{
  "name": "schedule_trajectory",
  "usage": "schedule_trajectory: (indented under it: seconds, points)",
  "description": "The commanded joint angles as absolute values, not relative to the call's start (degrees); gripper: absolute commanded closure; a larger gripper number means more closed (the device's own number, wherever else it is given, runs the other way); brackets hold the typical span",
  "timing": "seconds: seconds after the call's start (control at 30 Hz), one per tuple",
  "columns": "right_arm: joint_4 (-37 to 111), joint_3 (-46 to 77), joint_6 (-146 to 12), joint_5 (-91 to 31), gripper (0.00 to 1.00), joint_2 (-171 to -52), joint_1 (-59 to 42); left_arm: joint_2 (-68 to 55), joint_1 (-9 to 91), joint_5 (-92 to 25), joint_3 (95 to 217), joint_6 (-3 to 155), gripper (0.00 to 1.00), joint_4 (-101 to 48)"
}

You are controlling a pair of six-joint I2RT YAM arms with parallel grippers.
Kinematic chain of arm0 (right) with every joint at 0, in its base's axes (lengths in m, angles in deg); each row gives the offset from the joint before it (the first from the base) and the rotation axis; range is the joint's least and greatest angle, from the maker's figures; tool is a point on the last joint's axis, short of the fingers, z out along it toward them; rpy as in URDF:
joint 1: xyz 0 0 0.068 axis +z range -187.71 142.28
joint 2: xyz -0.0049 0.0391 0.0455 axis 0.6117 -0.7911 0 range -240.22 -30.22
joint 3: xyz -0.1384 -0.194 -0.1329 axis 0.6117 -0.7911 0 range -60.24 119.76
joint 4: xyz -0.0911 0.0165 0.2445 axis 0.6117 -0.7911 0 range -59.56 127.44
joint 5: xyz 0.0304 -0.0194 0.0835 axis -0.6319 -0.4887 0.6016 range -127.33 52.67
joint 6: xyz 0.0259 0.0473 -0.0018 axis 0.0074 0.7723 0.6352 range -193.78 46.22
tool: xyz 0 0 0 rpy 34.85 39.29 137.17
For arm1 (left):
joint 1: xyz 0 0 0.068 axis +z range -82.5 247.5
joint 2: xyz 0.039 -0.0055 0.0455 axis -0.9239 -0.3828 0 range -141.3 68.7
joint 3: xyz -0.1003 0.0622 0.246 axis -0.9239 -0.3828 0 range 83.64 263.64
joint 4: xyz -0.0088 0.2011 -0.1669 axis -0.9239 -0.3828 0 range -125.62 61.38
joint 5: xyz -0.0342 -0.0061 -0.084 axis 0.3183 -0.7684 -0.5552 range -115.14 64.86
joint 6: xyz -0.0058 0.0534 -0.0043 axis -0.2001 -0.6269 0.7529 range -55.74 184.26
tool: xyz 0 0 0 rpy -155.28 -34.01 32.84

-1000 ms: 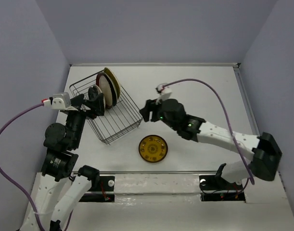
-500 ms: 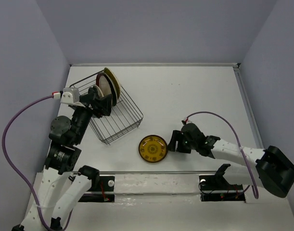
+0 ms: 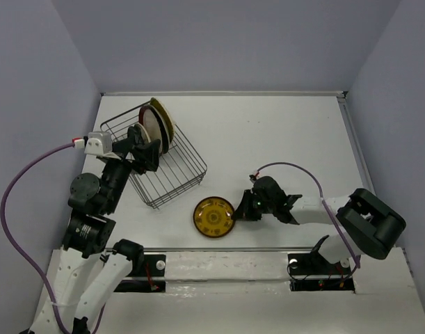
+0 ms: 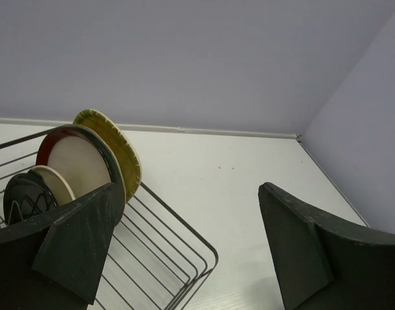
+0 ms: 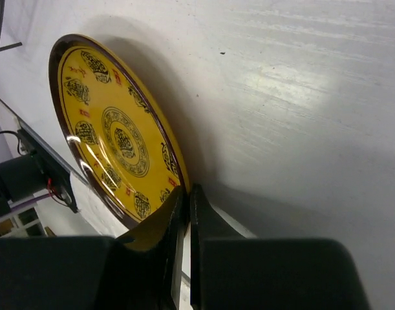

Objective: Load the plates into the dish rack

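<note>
White tabletop under lavender walls fills the top view, where the dish rack (image 3: 174, 174) sits at the far left with plates standing on edge in its far end. The yellow patterned plate (image 3: 213, 217) lies flat near the front edge, well apart from the rack. The right gripper (image 3: 247, 207) is low at that plate's right rim, and the left gripper (image 3: 147, 149) hovers over the rack. From the left wrist we see its jaws spread wide and empty. Below them the rack holds the yellow ribbed plate (image 4: 113, 139), the red-rimmed plate (image 4: 77, 158), a small cream plate (image 4: 53, 184) and the black plate (image 4: 22, 197), all upright. From the right wrist we see jaws closed to a thin slit, tips touching the rim with nothing between them. We judge this plate is the one to load. Next it needs a finger worked under the rim, a lift, and a free slot.
</note>
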State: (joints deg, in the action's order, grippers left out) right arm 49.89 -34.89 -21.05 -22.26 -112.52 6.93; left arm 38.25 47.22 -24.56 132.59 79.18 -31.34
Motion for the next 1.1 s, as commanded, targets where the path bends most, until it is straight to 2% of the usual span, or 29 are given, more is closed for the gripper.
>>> schedule_trajectory:
  seconds: [0.0, 0.1, 0.17, 0.23, 0.37, 0.43, 0.63, 0.73, 0.77, 0.9, 0.97, 1.0, 1.07]
  points:
    - [50.45, -35.45, -21.83, -23.79, 0.93, -109.16, 7.02, 40.14, 46.84, -22.68, 131.01, 77.97, 0.01, -31.25]
    - [36.72, -31.69, -25.50, -29.75, 0.93, -96.00, 7.02, 40.67, 46.84, -21.36, 130.57, 77.71, 0.01, -31.25]
    - [28.60, -23.82, -28.93, -36.26, 0.93, -89.14, 8.42, 40.05, 46.93, -21.71, 131.18, 77.97, 0.01, -30.73]
    - [26.90, -17.90, -30.79, -41.43, 0.93, -88.57, 10.96, 39.27, 46.93, -21.63, 132.41, 78.58, 0.01, -30.38]
    - [25.40, 0.02, -36.50, -58.57, 0.93, -101.64, 17.29, 39.96, 47.02, -19.53, 134.52, 79.82, 0.01, -30.37]
    - [25.22, 12.54, -39.58, -67.42, 0.93, -112.89, 20.36, 41.62, 47.02, -16.98, 134.96, 80.95, 0.01, -30.29]
    - [22.51, 48.22, -45.82, -83.26, 0.93, -141.51, 22.67, 45.14, 47.02, -9.34, 139.61, 81.93, 0.01, -30.46]
    - [20.74, 63.44, -47.14, -89.16, 0.93, -152.86, 25.21, 45.85, 47.02, -8.53, 142.42, 82.19, 0.01, -29.76]
    - [20.83, 63.51, -48.10, -90.58, 0.93, -155.70, 25.82, 45.85, 46.93, -8.70, 142.87, 82.36, 0.01, -29.67]
    - [21.00, 89.84, -58.46, -97.70, 0.93, -170.64, 28.20, 46.12, 45.88, -9.23, 143.49, 82.37, 0.01, -29.50]
    - [25.01, 95.14, -63.46, -100.95, 0.93, -174.96, 28.99, 46.64, 45.00, -8.97, 143.14, 81.93, 0.01, -29.32]
    - [35.83, 92.46, -71.58, -102.10, 0.93, -176.10, 29.86, 46.73, 44.73, -8.45, 142.88, 81.67, 0.01, -29.41]
    - [41.64, 90.41, -75.52, -102.37, 0.93, -176.38, 30.57, 47.61, 44.29, -8.09, 142.44, 81.31, 0.01, -29.41]
